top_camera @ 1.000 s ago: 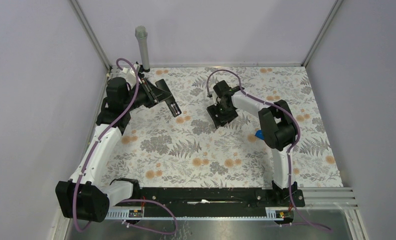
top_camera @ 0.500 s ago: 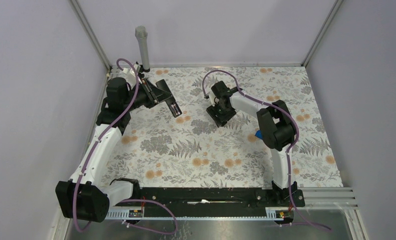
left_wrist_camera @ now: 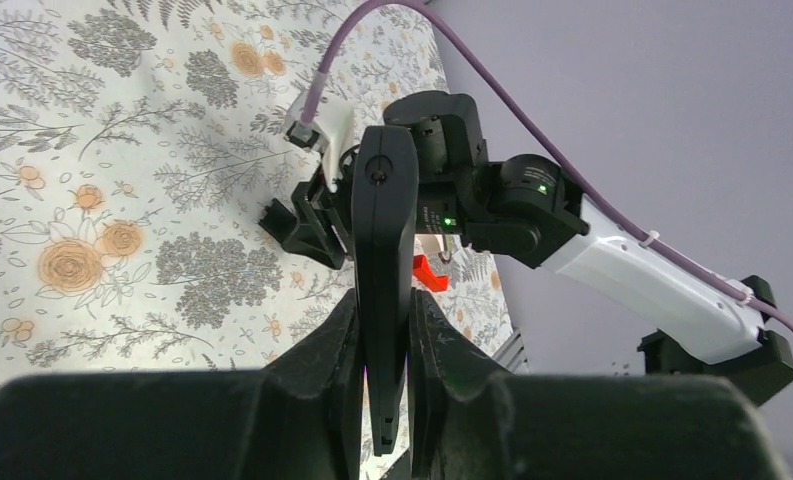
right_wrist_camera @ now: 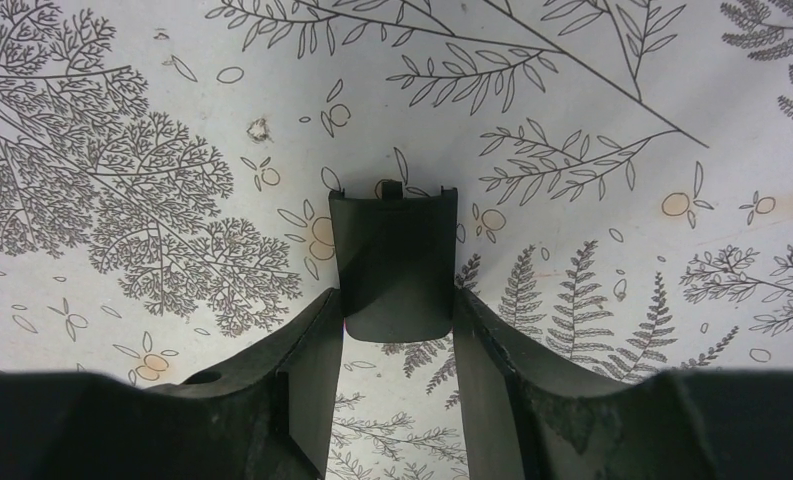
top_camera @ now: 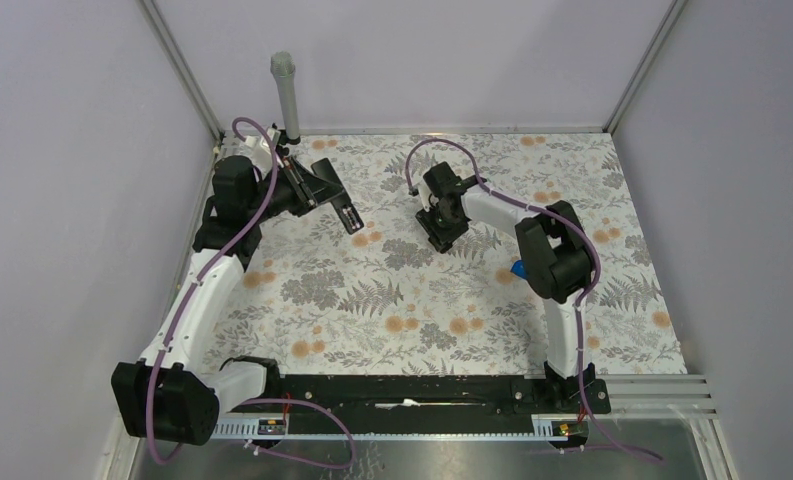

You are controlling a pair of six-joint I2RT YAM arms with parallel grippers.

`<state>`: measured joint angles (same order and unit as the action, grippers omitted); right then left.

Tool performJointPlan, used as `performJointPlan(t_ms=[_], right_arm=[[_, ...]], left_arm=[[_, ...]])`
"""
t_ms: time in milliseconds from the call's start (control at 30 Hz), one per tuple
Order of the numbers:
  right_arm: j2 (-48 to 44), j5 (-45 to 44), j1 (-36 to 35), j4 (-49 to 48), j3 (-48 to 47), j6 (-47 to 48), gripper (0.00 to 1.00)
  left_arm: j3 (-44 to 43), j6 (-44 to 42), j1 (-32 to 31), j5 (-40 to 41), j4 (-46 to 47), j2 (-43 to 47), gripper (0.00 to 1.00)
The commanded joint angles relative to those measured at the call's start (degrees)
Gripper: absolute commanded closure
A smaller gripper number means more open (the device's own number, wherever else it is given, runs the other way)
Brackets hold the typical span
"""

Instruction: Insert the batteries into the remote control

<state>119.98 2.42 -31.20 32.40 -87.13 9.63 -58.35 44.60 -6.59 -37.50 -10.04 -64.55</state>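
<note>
My left gripper (left_wrist_camera: 384,310) is shut on the remote control (left_wrist_camera: 384,230), a slim black bar held edge-on above the floral table and pointing toward the right arm (left_wrist_camera: 532,205). From above, the remote control (top_camera: 345,211) sticks out of the left gripper (top_camera: 324,195) at the back left. My right gripper (right_wrist_camera: 399,305) is down at the table, its two fingers pressed against both sides of a short stubby black piece (right_wrist_camera: 394,255) with a small tab at its far end. In the top view the right gripper (top_camera: 444,232) hides that piece. The batteries are out of view.
A red toy piece (left_wrist_camera: 427,270) lies on the table beyond the remote, under the right arm. A blue piece (top_camera: 518,269) peeks out by the right arm's elbow. A grey post (top_camera: 286,95) stands at the back left corner. Walls enclose three sides.
The right gripper's fingers have closed in on the short black piece, and its wrist has shifted slightly to the left. The left arm and the remote have not moved.
</note>
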Motion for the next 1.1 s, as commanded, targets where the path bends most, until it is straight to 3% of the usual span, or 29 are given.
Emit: performJointPlan(t_ms=[0,267,600,1067], right_arm=[[-3.05,1.53,-1.12,0.36,1.96,-3.66,0.54],[-12.53,3.05,-1.12,0.34,5.91,-7.48,0.54],[-25.16,10.38,-2.09,-0.31,11.29,-12.13,0.54],[-33.26,12.21,-11.94,-0.77,3.83,-21.65,0.55]], left_arm=[[2.81,-1.48,0.35,2.97,5.03,3.03,1.0],[13.24,1.44,0.35,5.42,17.52,7.34,1.0],[20.55,9.63,-0.26,1.62,31.14,2.51,1.0],[20.48,14.62,-9.51,4.31,40.53,-7.51,1.0]])
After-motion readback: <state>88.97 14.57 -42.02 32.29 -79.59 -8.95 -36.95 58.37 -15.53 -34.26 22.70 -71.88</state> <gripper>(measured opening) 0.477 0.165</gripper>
